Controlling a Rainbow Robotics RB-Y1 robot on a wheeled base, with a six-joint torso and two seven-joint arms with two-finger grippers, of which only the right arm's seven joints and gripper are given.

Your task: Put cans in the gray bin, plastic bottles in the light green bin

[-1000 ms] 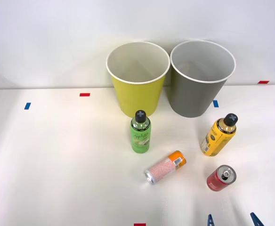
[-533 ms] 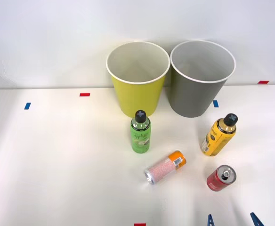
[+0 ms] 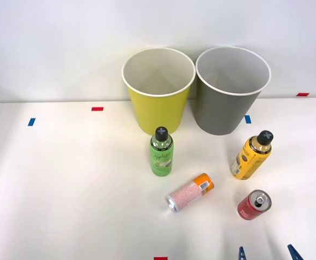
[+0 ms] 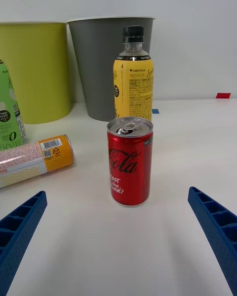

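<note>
- White table [image 3: 66,189]: carries every item below; small red and blue tape marks lie on its surface.
- Light green bin [image 3: 158,103]: upright at the far side of the table, left of centre, white rim, pale inside. Nothing is visible inside it.
- Green bottle [image 3: 161,152]: plastic, black screw cap, pale label. Upright, just in front of the light green bin, apart from it.
- Pink can [image 3: 190,192]: pale pink with an orange end and silver top. Lying on its side in front of the green bottle, orange end pointing toward the bins.
- Gray bin [image 3: 225,103]: upright, just beside the light green bin on its right, thin white rim. Nothing is visible inside it.
- Yellow bottle [image 3: 251,156]: plastic, black cap, yellow-orange body with a printed label. Upright in front of the gray bin, to the right.
- Red Coca-Cola can [image 3: 253,205]: upright, silver top, nearest the table's front edge, just in front of the yellow bottle.
- Right gripper [image 4: 118,237]: blue ribbed fingers [image 4: 19,224] spread wide, holding nothing; the red can stands ahead of the gap between them, untouched. Fingertips show at the front view's lower edge.
</note>
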